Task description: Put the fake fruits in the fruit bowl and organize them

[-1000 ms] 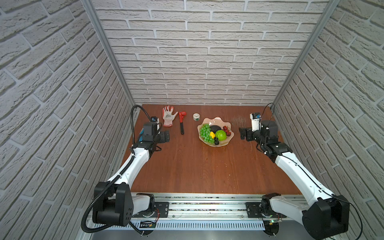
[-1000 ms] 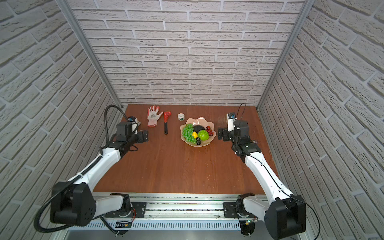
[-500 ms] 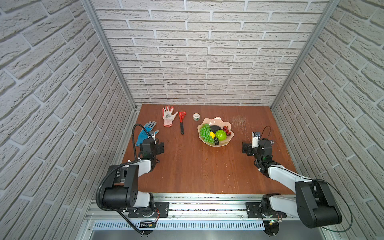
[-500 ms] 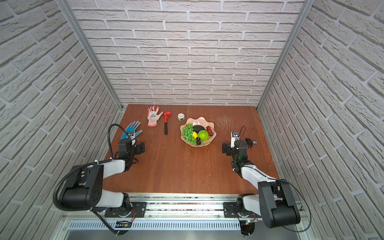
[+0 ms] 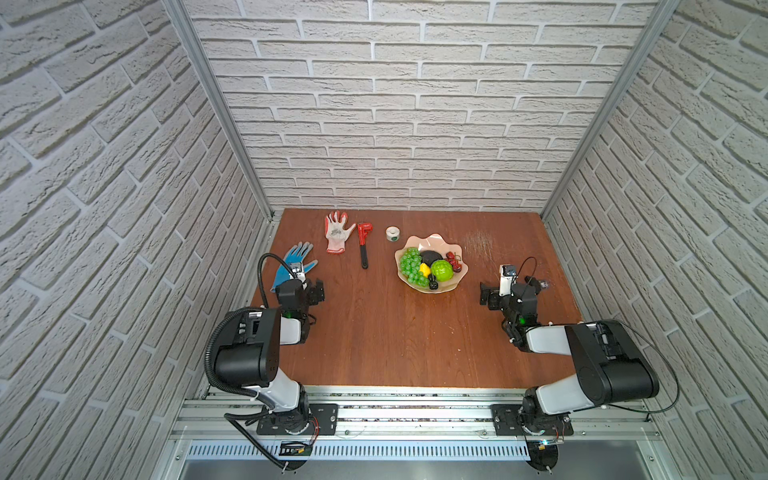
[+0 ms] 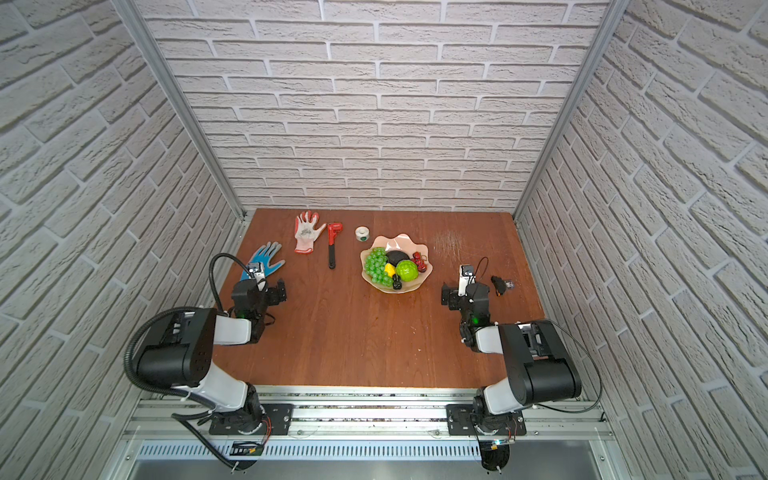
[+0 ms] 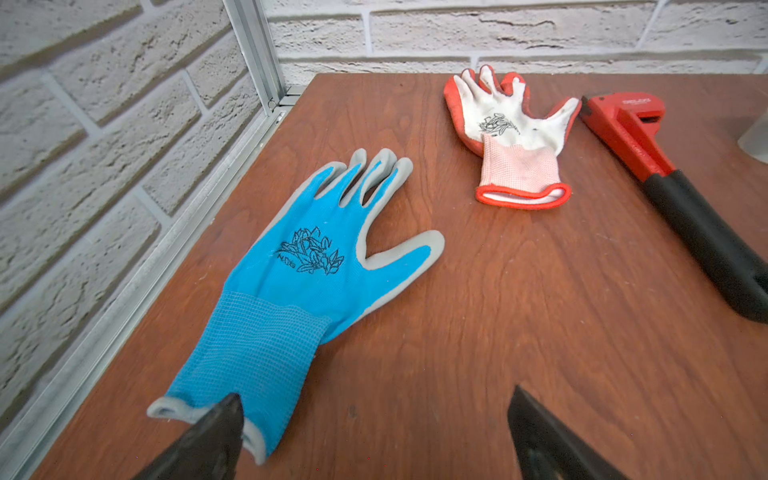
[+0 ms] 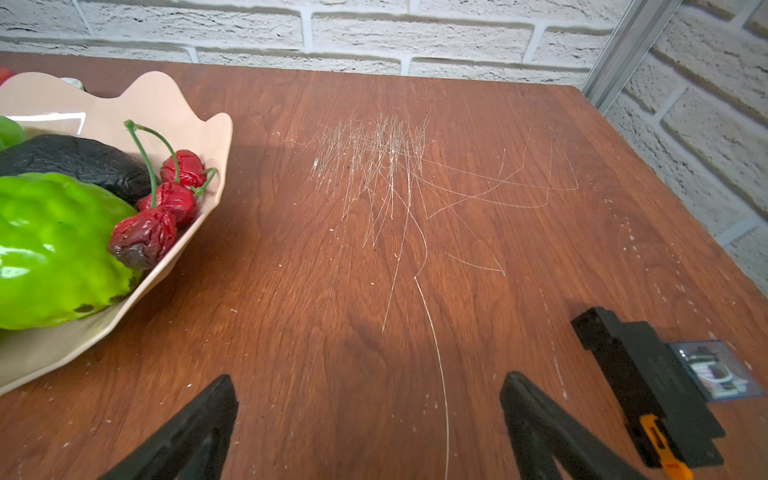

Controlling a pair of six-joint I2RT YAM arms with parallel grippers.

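The peach-pink fruit bowl stands right of the table's middle toward the back. In it lie the fake fruits: a green grape bunch, a blackish avocado, a bumpy green ball, a yellow lemon, a blackberry and dark-red berries. My left gripper rests low by the left edge, open and empty. My right gripper sits right of the bowl, open and empty.
A blue glove lies just ahead of the left gripper. A red-white glove, a red pipe wrench and a white tape roll lie at the back. A small black device lies beside the right gripper.
Both arms have folded back toward the front and sunk low to the table, uncovering the blue glove. The fruits and bowl have not moved.
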